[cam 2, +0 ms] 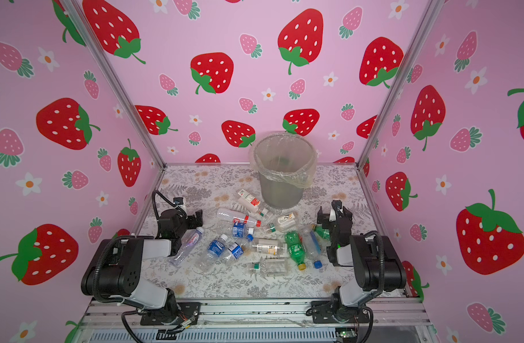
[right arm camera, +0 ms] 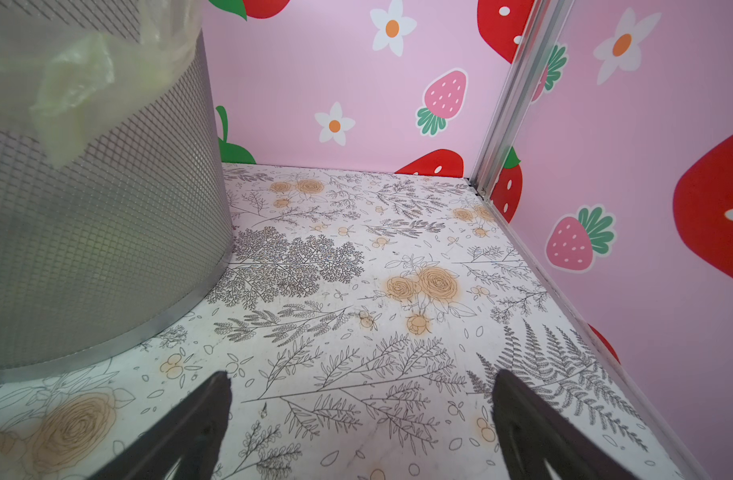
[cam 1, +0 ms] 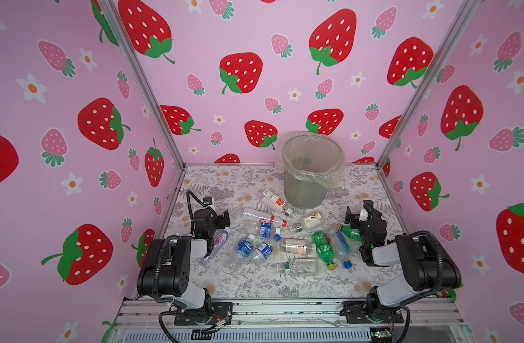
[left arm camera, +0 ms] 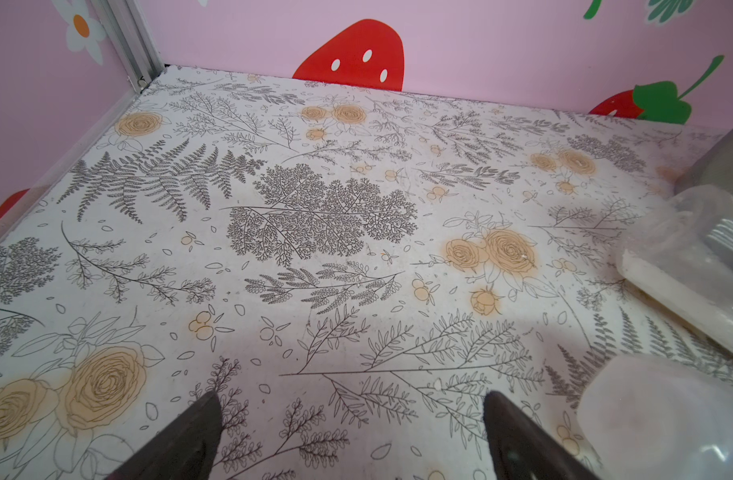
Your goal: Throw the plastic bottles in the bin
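Observation:
Several plastic bottles lie scattered mid-table in both top views: a clear one [cam 1: 217, 243] beside my left arm, blue-labelled ones [cam 1: 244, 248], a green one with a yellow cap [cam 1: 323, 246] and a red-white one [cam 1: 274, 199] near the bin. The grey mesh bin [cam 1: 305, 190] [cam 2: 281, 193] with its bag liner stands upright at the back. My left gripper [cam 1: 217, 211] [left arm camera: 352, 436] is open over bare table, left of the pile. Two clear bottles [left arm camera: 688, 257] show beside it in the left wrist view. My right gripper [cam 1: 358, 211] [right arm camera: 362, 419] is open and empty, close beside the bin [right arm camera: 107, 232].
Pink strawberry-print walls with aluminium posts [cam 1: 142, 83] close off the left, back and right. A floral sheet [cam 1: 225, 184] covers the table. A metal rail [cam 1: 284, 311] carrying both arm bases runs along the front edge.

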{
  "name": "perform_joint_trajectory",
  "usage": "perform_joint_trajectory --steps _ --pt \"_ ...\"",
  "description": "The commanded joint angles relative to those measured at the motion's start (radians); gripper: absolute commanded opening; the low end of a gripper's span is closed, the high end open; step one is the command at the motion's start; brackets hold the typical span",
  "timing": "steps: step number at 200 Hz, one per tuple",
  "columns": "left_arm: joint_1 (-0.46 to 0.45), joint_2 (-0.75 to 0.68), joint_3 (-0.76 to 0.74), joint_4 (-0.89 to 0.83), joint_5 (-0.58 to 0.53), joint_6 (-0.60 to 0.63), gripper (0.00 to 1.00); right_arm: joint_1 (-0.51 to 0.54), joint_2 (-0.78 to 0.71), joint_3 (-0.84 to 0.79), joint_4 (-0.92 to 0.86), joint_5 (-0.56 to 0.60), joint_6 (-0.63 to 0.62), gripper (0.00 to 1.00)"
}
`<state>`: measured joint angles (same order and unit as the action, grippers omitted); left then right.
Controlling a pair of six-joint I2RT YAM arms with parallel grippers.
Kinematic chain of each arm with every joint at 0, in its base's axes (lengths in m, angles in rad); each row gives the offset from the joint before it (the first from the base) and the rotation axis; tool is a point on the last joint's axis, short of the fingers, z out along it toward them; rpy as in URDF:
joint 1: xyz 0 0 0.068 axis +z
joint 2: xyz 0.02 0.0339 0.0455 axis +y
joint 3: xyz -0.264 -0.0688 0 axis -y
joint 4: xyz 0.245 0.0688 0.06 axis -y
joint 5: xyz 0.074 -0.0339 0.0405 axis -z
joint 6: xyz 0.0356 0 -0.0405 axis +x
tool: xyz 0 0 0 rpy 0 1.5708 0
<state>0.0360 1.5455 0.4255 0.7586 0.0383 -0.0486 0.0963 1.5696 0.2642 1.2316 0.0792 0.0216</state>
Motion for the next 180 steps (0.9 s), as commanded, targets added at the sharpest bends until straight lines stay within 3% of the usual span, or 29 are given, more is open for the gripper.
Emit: perform_joint_trajectory --steps 1,44,93,142,180 --pt "-0.004 -0.014 0.025 -0.001 -0.026 0.007 0.99 0.005 -0.033 0.018 -0.028 0.023 -0.005 0.99" --pt "-0.005 -0.155 0.06 -0.21 -0.145 -0.066 0.99 0.008 -0.134 0.1 -0.272 0.052 0.025 0.99" --pt "-0.034 -0.252 0.111 -0.352 -0.332 -0.148 0.99 0.016 -0.242 0.263 -0.66 0.152 0.221 0.99" --pt "-0.111 -0.396 0.17 -0.508 -0.315 -0.253 0.99 0.073 -0.248 0.467 -1.085 0.143 0.282 0.99" --pt "-0.204 -0.421 0.241 -0.659 -0.257 -0.325 0.99 0.194 -0.229 0.535 -1.267 0.128 0.268 0.99"
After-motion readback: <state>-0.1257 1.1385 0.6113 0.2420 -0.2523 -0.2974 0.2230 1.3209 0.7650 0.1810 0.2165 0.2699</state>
